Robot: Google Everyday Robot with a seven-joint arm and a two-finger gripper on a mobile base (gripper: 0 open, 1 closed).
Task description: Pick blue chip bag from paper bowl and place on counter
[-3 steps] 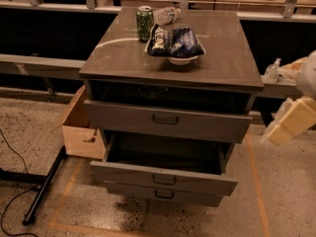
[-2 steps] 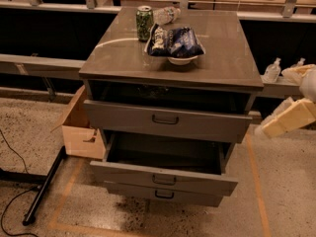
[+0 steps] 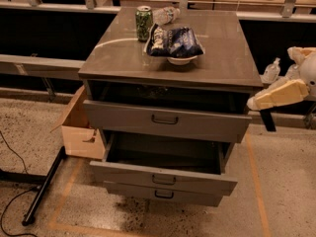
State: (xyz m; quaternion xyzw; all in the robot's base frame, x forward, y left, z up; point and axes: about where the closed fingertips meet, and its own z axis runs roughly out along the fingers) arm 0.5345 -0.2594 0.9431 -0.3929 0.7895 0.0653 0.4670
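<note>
The blue chip bag (image 3: 174, 41) lies crinkled in the paper bowl (image 3: 180, 60), covering most of it. The bowl stands near the middle of the grey-brown counter (image 3: 224, 51), the top of a grey drawer cabinet. My gripper (image 3: 269, 118) is at the right edge of the view on the cream arm (image 3: 280, 94). It hangs beside the cabinet's right side, a little below counter level and well apart from the bag. Nothing shows in it.
A green soda can (image 3: 143, 22) stands and a clear plastic bottle (image 3: 167, 15) lies on the counter behind the bowl. Two cabinet drawers (image 3: 165, 174) are pulled out. A cardboard box (image 3: 79, 130) and a black stand leg (image 3: 43, 186) are at the left.
My arm has shifted slightly left towards the cabinet's right side. The bag, the bowl, the can and the bottle have not moved.
</note>
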